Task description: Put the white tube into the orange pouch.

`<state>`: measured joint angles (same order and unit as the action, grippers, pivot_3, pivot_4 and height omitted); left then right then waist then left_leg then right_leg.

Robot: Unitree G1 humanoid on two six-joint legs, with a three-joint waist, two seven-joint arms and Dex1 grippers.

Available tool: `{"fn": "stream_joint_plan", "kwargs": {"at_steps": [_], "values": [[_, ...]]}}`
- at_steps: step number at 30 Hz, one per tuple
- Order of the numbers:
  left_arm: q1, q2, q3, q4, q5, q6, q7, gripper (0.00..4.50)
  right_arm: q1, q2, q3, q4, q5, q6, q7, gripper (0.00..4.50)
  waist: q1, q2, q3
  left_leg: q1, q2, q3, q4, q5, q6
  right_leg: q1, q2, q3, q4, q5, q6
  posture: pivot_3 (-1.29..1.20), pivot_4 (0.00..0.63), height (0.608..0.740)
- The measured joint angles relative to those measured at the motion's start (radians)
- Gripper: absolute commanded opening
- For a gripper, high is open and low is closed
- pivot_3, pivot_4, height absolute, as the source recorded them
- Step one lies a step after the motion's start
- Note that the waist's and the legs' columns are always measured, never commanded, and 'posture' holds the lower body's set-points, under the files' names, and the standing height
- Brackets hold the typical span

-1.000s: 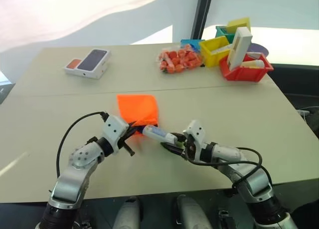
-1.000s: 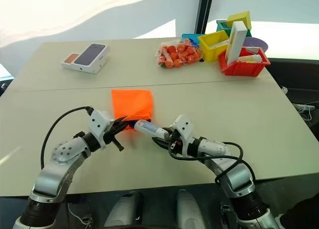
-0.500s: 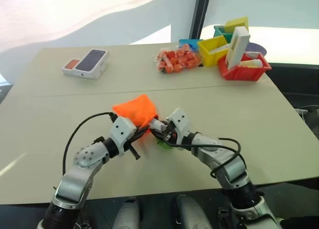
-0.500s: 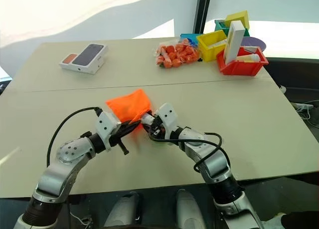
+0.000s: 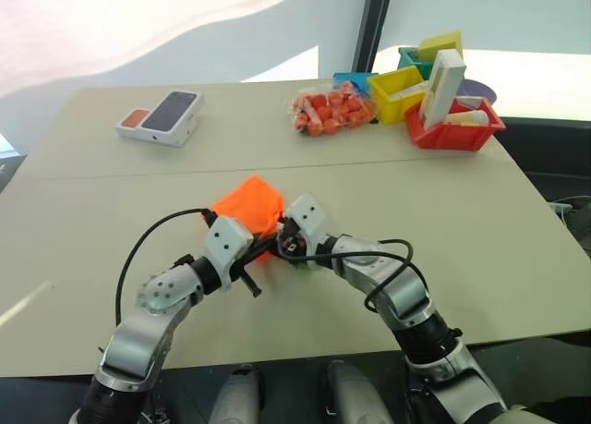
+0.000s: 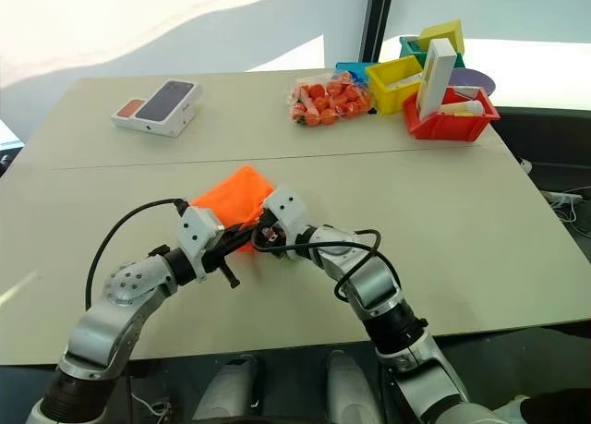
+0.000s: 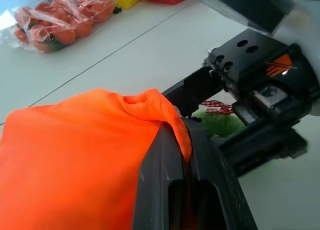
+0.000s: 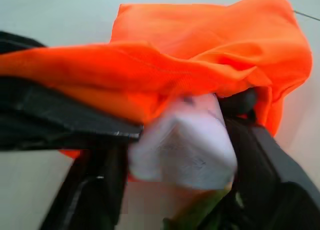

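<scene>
Beige tabletop (image 5: 480, 212) runs under both arms, and everything you need sits at the mouth of the orange pouch (image 5: 247, 205) near its middle. Your left gripper (image 5: 257, 246) has its fingers pressed together on the pouch's near hem, lifting that edge so the mouth gapes toward the right arm. Your right gripper (image 6: 263, 236) meets the mouth from the opposite side, right against the left one.

In the right wrist view the white tube (image 8: 182, 142) lies between the right fingers (image 8: 262, 155), which stand spread wide on either side of it. Its far end is tucked under the pouch's raised orange lip, and its long axis runs straight on into the opening. Whether those fingers bear on the tube I cannot tell.

So the tube looks partly entered; judge the rest as a push along that axis, deeper past the hem the left gripper holds.
</scene>
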<state>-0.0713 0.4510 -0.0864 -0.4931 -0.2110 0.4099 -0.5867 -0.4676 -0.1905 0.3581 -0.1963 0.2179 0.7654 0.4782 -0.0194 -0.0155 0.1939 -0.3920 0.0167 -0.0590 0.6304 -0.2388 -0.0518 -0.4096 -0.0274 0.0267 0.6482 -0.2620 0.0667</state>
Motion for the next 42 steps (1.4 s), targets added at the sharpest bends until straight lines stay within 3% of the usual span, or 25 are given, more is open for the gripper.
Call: {"fn": "stream_joint_plan", "kwargs": {"at_steps": [5, 10, 13, 20, 36, 42], "values": [[0.02, 0.0, 0.06, 0.004, -0.046, 0.012, 0.002, 0.0, 0.031, -0.047, -0.029, -0.087, 0.037, 0.026, 0.041, 4.45, 0.0, 0.0, 0.0, 0.0, 0.0, 0.0, 0.0, 0.0, 0.0, 0.0, 0.0, 0.0, 0.0, 0.0, 0.0, 0.0, 0.15, 0.74], [0.009, -0.025, 0.177, 0.046, -0.161, 0.062, 0.017, 0.0, 0.106, -0.169, -0.098, -0.204, 0.135, 0.078, 0.144, 4.45, 0.004, 0.0, 0.0, 0.0, 0.0, 0.0, 0.001, 0.0, 0.0, 0.0, -0.001, 0.0, -0.001, 0.0, 0.0, 0.0, 0.15, 0.74], [0.012, -0.027, 0.23, 0.063, -0.241, 0.098, 0.006, 0.0, 0.149, -0.216, -0.113, -0.227, 0.164, 0.086, 0.182, 3.59, -0.002, 0.0, 0.0, 0.0, 0.0, 0.0, 0.0, 0.0, 0.0, 0.0, 0.0, 0.0, -0.001, -0.001, 0.001, 0.0, 0.15, 0.74], [0.023, 0.004, 0.309, 0.101, -0.407, 0.202, -0.034, 0.0, 0.165, -0.209, -0.088, -0.228, 0.151, 0.073, 0.165, 0.05, -0.001, 0.0, 0.0, 0.0, 0.0, 0.0, 0.0, 0.0, 0.0, 0.0, 0.001, 0.0, 0.0, -0.001, 0.001, 0.0, 0.15, 0.74], [0.027, 0.051, 0.318, 0.144, -0.451, 0.219, -0.057, 0.0, -0.022, 0.056, 0.061, 0.108, -0.022, -0.058, 0.023, 0.05, -0.002, 0.0, 0.0, 0.0, 0.0, 0.0, -0.001, 0.0, 0.0, -0.001, 0.0, 0.0, 0.0, 0.0, 0.0, 0.0, 0.15, 0.74], [0.04, 0.05, 0.319, 0.135, -0.454, 0.218, -0.04, 0.0, -0.013, 0.014, 0.07, 0.071, -0.035, -0.046, 0.065, 0.05, 0.002, 0.0, 0.0, -0.001, 0.0, 0.0, -0.001, 0.0, 0.0, -0.001, -0.001, 0.0, -0.001, 0.0, 0.0, 0.0, 0.15, 0.74]]}}
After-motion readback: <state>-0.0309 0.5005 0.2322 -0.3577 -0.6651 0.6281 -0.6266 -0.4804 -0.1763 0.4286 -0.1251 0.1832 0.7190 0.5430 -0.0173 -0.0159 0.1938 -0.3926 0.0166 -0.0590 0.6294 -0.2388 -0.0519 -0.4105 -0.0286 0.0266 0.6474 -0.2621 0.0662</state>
